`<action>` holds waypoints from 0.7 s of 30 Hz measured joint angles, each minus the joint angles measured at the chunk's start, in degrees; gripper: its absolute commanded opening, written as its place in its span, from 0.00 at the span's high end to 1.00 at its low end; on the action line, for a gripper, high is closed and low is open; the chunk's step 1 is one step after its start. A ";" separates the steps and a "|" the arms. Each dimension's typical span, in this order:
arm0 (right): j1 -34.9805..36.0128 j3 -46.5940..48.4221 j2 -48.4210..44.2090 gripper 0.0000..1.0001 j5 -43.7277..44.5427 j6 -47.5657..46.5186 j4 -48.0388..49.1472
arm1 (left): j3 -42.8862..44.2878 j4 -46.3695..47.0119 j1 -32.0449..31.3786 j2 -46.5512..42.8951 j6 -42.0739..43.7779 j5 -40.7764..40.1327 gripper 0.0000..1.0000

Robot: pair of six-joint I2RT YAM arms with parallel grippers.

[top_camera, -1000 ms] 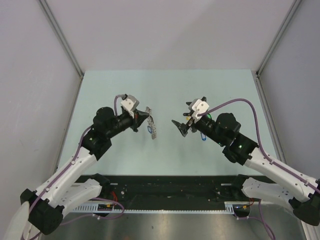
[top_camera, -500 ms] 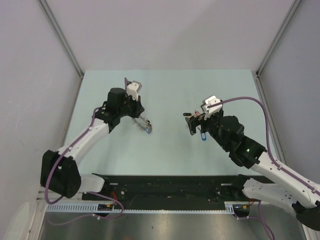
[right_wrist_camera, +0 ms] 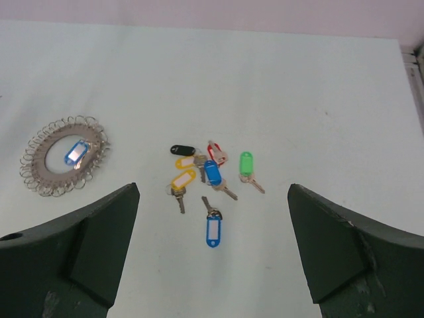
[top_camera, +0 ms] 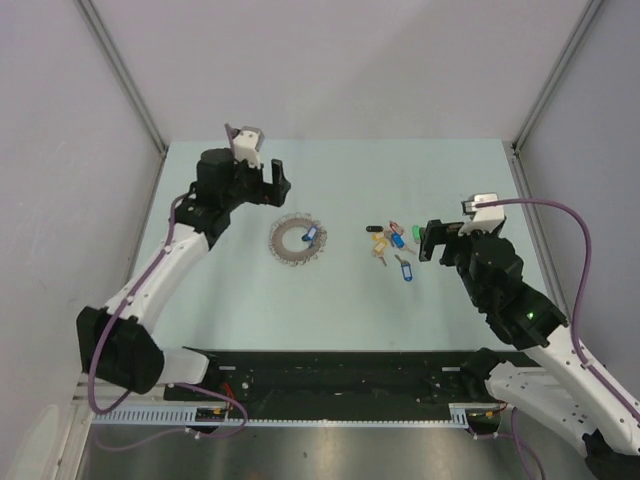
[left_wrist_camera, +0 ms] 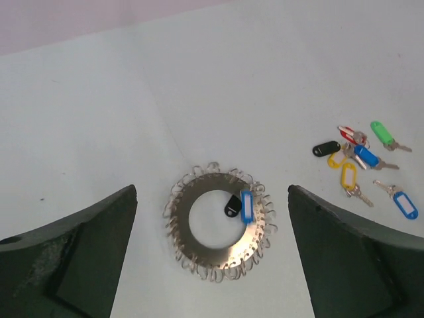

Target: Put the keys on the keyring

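Pale bench [top_camera: 330, 300]: one blue key [left_wrist_camera: 247, 205] seemingly threaded on the keyring [top_camera: 280, 243], other keys [right_wrist_camera: 209, 173] loose right of it; left claw [left_wrist_camera: 211, 190], right claw [right_wrist_camera: 213, 186] wide, empty.

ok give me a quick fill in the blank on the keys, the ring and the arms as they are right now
1. The left end effector and right end effector are both ____ and hold nothing.
2. The plastic key tag lying across the flat grey metal keyring with wire loops is coloured ____.
3. The loose cluster of small coloured-tag keys includes exactly ____ yellow tags.
Missing words: open; blue; two.
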 measured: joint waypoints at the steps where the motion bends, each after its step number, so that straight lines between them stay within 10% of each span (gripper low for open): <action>1: -1.05 0.00 -0.66 0.00 0.57 0.55 -0.90 | -0.44 0.13 0.48 -2.16 -0.02 -0.72 0.00; 21: -5.68 -0.42 -12.76 0.00 9.31 0.04 -7.93 | -28.92 0.85 1.95 -65.37 0.90 -14.32 0.00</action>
